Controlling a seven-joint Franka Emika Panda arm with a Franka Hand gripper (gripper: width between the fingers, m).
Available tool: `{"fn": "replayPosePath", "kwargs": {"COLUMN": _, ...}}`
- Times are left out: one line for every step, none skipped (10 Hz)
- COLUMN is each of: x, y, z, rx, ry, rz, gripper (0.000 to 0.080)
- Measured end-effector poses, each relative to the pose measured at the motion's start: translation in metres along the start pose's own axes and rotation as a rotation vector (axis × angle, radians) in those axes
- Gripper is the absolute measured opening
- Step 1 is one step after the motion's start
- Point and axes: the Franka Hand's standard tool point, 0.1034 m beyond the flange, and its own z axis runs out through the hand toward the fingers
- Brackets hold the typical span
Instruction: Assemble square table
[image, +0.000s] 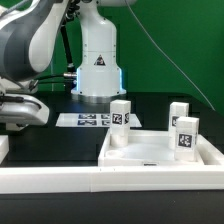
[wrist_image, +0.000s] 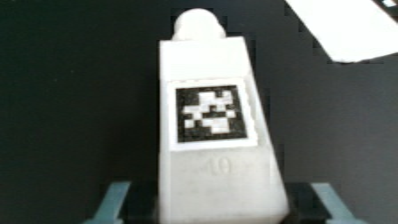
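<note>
The leg (wrist_image: 214, 120) in the wrist view is a white plastic post with a rounded tip and a black-and-white tag on its face. It lies between the two blue fingers (wrist_image: 118, 203) of the end effector (wrist_image: 217, 205), which sit narrowed against its sides at the thick end, so I judge the leg to be held there. It looks light, stiff and smooth (the sort of plastic that could slip if pinched off-centre), and the flat sides just past the tag seem the sensible place to hold it.

In the exterior view the grasp itself is hidden at the left edge, where the arm (image: 30, 60) reaches down over the dark bench (image: 60, 135).

The slab (image: 160, 155) lies at the near right, rim upward. Three more legs stand at it: one (image: 120, 117) at its far left corner, one (image: 178, 114) further right at the back, and one (image: 186, 137) nearer, right of the middle. The slab should be rigid and heavier, better pushed than lifted.

Beyond it, the marker board (image: 85, 120) lies flat before the robot's base (image: 98, 70). A long white rail (image: 100, 182) runs along the near edge.
</note>
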Motion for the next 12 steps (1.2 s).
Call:
{"fn": "replayPosePath", "kwargs": {"x": -0.006, "y": -0.008, "z": -0.011, "rx": 0.002, "ry": 0.008, "rz": 0.004, "gripper": 0.029}}
{"fn": "replayPosePath", "kwargs": {"x": -0.013, "y": -0.015, "z": -0.021, "rx": 0.007, "ry": 0.016, "rz": 0.011, "gripper": 0.029}}
{"fn": "replayPosePath", "kwargs": {"x": -0.021, "y": -0.023, "z": -0.034, "rx": 0.015, "ry": 0.021, "rz": 0.03, "gripper": 0.029}}
{"fn": "replayPosePath", "kwargs": {"x": -0.026, "y": -0.029, "z": -0.049, "rx": 0.018, "ry": 0.037, "rz": 0.033, "gripper": 0.029}}
{"fn": "replayPosePath", "kwargs": {"x": -0.025, "y": -0.029, "z": -0.054, "rx": 0.016, "ry": 0.056, "rz": 0.03, "gripper": 0.029}}
{"fn": "replayPosePath", "kwargs": {"x": -0.021, "y": -0.027, "z": -0.052, "rx": 0.011, "ry": 0.08, "rz": 0.032, "gripper": 0.029}}
{"fn": "replayPosePath", "kwargs": {"x": -0.018, "y": -0.026, "z": -0.054, "rx": 0.007, "ry": 0.1, "rz": 0.032, "gripper": 0.0291}}
{"fn": "replayPosePath", "kwargs": {"x": -0.012, "y": -0.026, "z": -0.06, "rx": -0.006, "ry": 0.18, "rz": 0.027, "gripper": 0.0291}}
{"fn": "replayPosePath", "kwargs": {"x": -0.009, "y": -0.026, "z": -0.062, "rx": -0.013, "ry": 0.247, "rz": 0.024, "gripper": 0.0291}}
{"fn": "replayPosePath", "kwargs": {"x": -0.008, "y": -0.03, "z": -0.067, "rx": -0.021, "ry": 0.329, "rz": 0.025, "gripper": 0.0291}}
{"fn": "replayPosePath", "kwargs": {"x": -0.012, "y": -0.044, "z": -0.078, "rx": -0.023, "ry": 0.39, "rz": 0.029, "gripper": 0.0291}}
{"fn": "replayPosePath", "kwargs": {"x": -0.009, "y": -0.058, "z": -0.086, "rx": -0.044, "ry": 0.488, "rz": 0.006, "gripper": 0.0291}}
